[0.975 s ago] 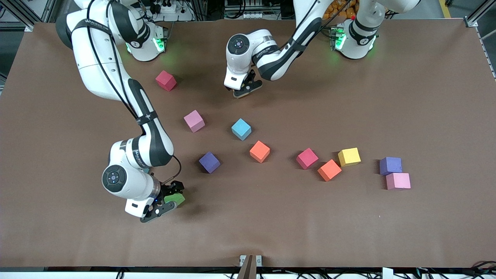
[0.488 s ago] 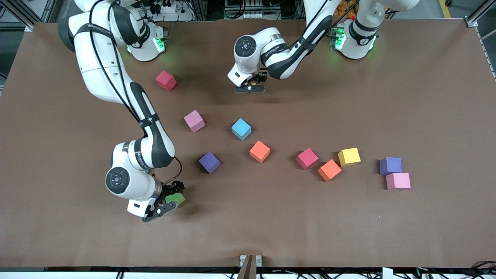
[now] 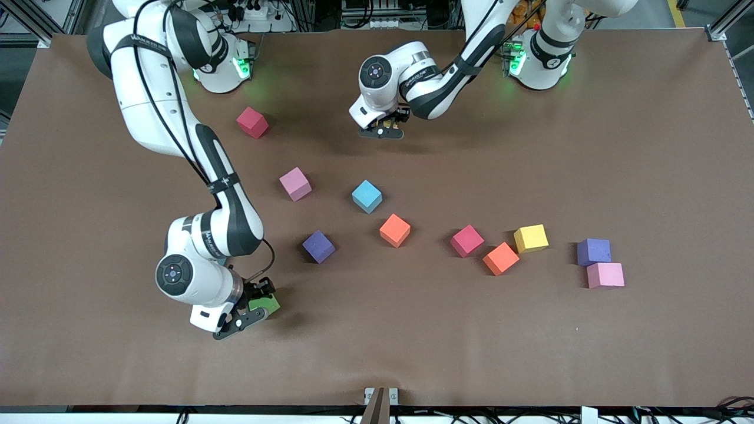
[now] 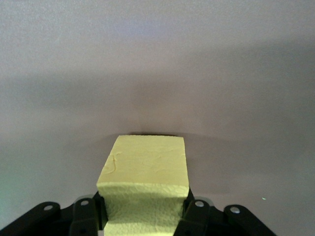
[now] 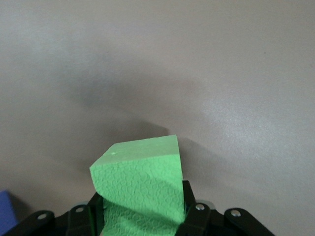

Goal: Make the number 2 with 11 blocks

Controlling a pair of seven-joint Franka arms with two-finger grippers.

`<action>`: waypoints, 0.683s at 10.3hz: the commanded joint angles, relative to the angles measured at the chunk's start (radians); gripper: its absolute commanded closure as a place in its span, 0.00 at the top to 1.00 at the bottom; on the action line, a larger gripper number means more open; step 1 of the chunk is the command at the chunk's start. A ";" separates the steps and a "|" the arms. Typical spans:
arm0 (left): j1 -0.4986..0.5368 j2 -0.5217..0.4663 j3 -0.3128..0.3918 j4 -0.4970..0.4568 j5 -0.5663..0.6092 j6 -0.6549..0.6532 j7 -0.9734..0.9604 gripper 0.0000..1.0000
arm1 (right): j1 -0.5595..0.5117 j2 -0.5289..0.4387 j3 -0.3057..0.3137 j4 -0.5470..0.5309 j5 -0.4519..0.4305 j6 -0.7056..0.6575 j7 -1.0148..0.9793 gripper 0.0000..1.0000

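The blocks lie loose on the brown table; no number 2 shows in any view. My right gripper (image 3: 254,307) is shut on a green block (image 3: 264,303), down low close to the purple block (image 3: 318,247). In the right wrist view the green block (image 5: 140,172) sits tilted between the fingers of that gripper (image 5: 140,212). My left gripper (image 3: 382,131) hangs over the table near the robots' bases. It is shut on a pale yellow block (image 4: 145,164), gripped at both sides by that gripper (image 4: 146,212); this block is mostly hidden in the front view.
Across the table lie a red block (image 3: 252,122), a pink one (image 3: 295,184), blue (image 3: 367,196), orange (image 3: 394,230), magenta (image 3: 467,241), a second orange (image 3: 500,258) and yellow (image 3: 531,238). A purple (image 3: 593,252) and pink (image 3: 605,275) pair touch at the left arm's end.
My right gripper's fingers have closed in onto the green block. The left hand has shifted slightly toward its own base and turned, still holding the yellow block.
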 commanded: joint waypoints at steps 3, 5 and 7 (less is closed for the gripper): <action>0.001 -0.019 -0.010 0.005 -0.087 0.033 -0.109 0.13 | 0.017 -0.225 0.006 -0.176 0.014 -0.129 -0.159 0.00; -0.002 -0.005 -0.009 0.005 -0.075 0.065 -0.116 0.13 | 0.049 -0.337 0.006 -0.314 0.012 -0.125 -0.200 0.00; -0.004 0.006 -0.006 0.005 -0.062 0.094 -0.103 0.13 | 0.080 -0.412 0.006 -0.394 0.012 -0.132 -0.223 0.00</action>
